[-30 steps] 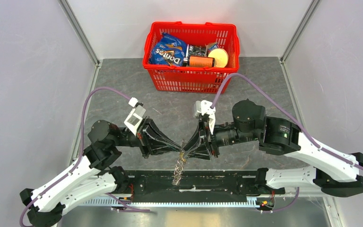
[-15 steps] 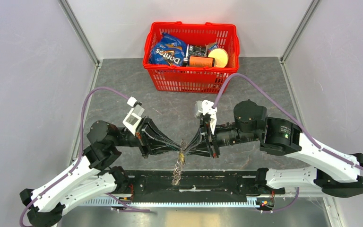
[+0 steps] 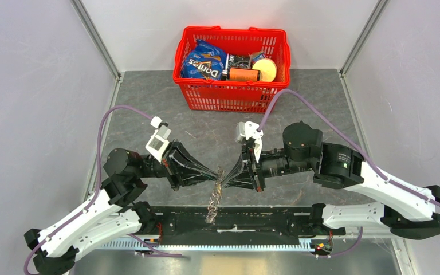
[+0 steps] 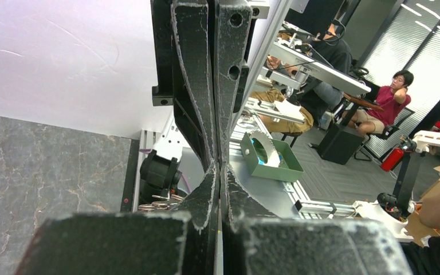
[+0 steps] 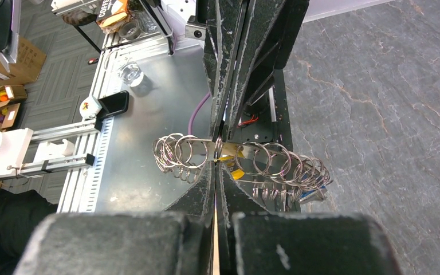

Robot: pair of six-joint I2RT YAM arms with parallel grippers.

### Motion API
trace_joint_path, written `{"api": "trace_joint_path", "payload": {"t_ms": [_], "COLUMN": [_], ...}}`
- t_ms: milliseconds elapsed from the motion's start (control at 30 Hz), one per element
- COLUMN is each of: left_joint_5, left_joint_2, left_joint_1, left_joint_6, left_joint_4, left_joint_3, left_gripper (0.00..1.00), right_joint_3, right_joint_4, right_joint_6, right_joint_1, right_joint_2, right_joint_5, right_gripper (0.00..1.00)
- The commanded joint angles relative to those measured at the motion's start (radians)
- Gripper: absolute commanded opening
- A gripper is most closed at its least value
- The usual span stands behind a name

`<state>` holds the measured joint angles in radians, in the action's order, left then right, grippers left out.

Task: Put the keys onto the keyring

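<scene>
The keyring [image 3: 213, 201], a bunch of silver rings, hangs between the two arms above the table's near edge. My left gripper [image 3: 217, 178] is shut on its top, and a few rings [image 4: 152, 203] show beside the shut tips [image 4: 220, 169]. My right gripper [image 3: 224, 183] meets it tip to tip. In the right wrist view the rings [image 5: 281, 166] spread to both sides of my shut right gripper [image 5: 216, 165], which pinches at the yellow key [image 5: 238, 172]. The blue key [image 5: 309, 195] hangs among the rings further right. The left fingers [image 5: 229, 86] reach in from the left.
A red basket [image 3: 232, 98] with a Doritos bag [image 3: 205, 63] and other groceries stands at the back of the grey table [image 3: 321, 103]. A black rail [image 3: 263, 220] runs along the near edge under the hanging rings. White walls close in both sides.
My right gripper has closed at the top of the ring bunch. The left arm has barely moved, still shut, and the bunch hangs much as before.
</scene>
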<state>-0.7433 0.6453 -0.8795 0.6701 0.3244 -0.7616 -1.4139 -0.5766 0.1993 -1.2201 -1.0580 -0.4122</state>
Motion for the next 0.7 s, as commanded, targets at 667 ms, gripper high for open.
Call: {"api": "trace_joint_path", "payload": {"t_ms": [667], "left_joint_5": [0.065], "left_joint_2": [-0.004], "left_joint_1": [-0.004], "left_joint_6": [0.050], "left_joint_4": [0.129], "left_joint_3": [0.001], "left_gripper": [0.02], "right_joint_3": [0.021], "right_joint_4": [0.078], "right_joint_6": [0.023], "right_joint_1": [-0.005], "right_joint_2": [0.049], "right_joint_5": [0.034], "right_gripper": [0.33]}}
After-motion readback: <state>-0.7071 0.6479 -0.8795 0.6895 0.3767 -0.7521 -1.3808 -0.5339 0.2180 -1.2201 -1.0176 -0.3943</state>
